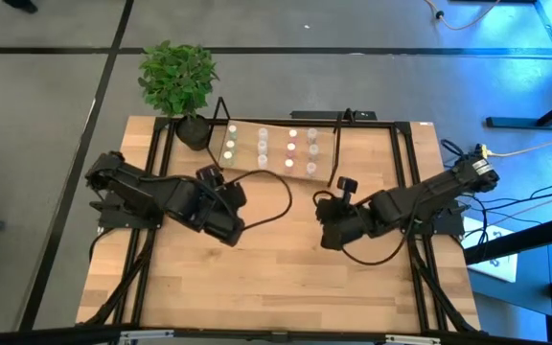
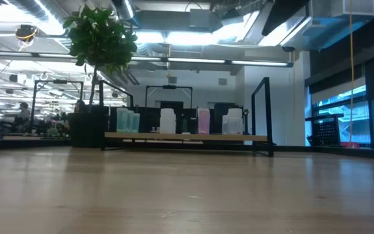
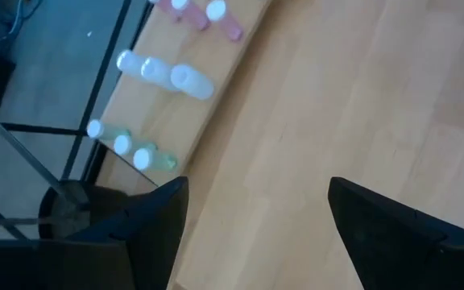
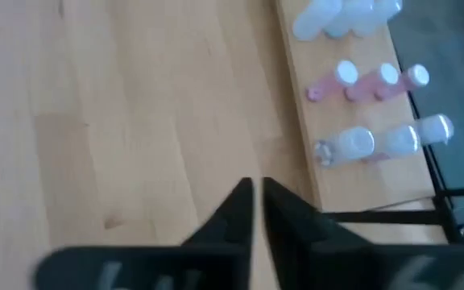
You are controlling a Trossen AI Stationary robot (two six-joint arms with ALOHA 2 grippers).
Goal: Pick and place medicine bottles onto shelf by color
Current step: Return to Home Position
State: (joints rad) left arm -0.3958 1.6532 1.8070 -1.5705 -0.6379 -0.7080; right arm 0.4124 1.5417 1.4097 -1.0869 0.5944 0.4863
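Shelf: the shelf [image 1: 276, 159] lay at twelve o'clock on the table [image 1: 286, 287], with a potted plant [image 1: 178, 75] at eleven.
Bottles: the medicine bottles [image 1: 262, 146] stood on the shelf in four files, green bottles [image 2: 127, 121], white bottles [image 2: 167, 121], pink bottles [image 2: 203, 121] and clear bottles [image 2: 234, 121], so each tint had its own lane. I saw none loose on the table.
Left gripper: the left gripper [image 3: 256, 187] hung just left of the table's centre, facing the green end, fingers spread wide and empty.
Right gripper: the right gripper [image 4: 256, 189] hung just right of the table's centre, facing the clear end, fingers almost touching, holding nothing.
Reading: both arms reached in toward the middle of the table, just in front of the shelf. I judged the sorting done and the arms not yet parked.
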